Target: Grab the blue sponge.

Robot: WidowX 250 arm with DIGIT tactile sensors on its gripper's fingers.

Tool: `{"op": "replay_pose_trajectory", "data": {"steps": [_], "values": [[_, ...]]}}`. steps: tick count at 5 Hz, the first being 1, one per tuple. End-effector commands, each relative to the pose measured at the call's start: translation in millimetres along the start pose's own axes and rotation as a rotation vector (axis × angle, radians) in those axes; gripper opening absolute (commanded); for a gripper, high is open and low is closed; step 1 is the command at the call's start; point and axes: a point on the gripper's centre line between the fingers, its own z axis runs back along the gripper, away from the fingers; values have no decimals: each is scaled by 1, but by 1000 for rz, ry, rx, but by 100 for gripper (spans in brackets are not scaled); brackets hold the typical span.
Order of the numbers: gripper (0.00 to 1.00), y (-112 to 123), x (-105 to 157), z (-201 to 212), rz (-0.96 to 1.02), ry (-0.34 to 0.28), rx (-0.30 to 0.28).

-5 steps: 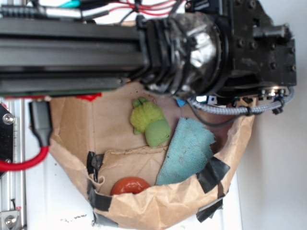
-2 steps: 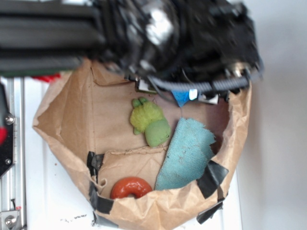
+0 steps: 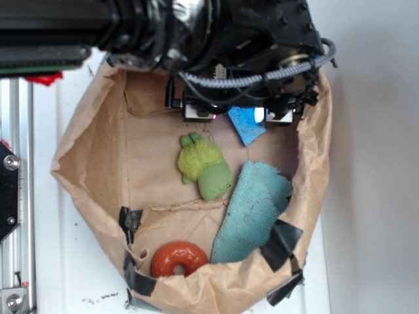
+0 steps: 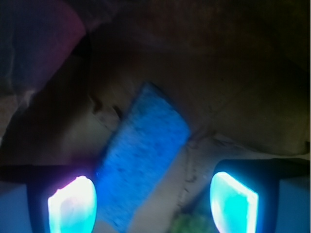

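The end effector has been moved over the blue sponge, which is seen lying diagonally between its spread fingers at the bag's far end; descent seems next.

We count one small bright blue porous sponge block, one green plush toy, one teal frayed-edged cloth and one orange-red ring-shaped toy. We count one crumpled brown paper enclosure, patched with four strips of black tape that we can see.
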Motion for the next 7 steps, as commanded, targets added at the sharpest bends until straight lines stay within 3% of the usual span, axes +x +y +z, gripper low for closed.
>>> {"op": "replay_pose_trajectory", "data": {"steps": [1,2,3,4,6,7], "values": [[100,-15,13,8,54,-64,-109],[100,-17,6,0,31,-107,-125],[89,-16,2,-6,15,-128,-105],[0,-16,4,-6,36,-120,-85],[0,-11,3,-4,51,-160,-104],[0,-7,9,19,-50,-118,-98]]}}
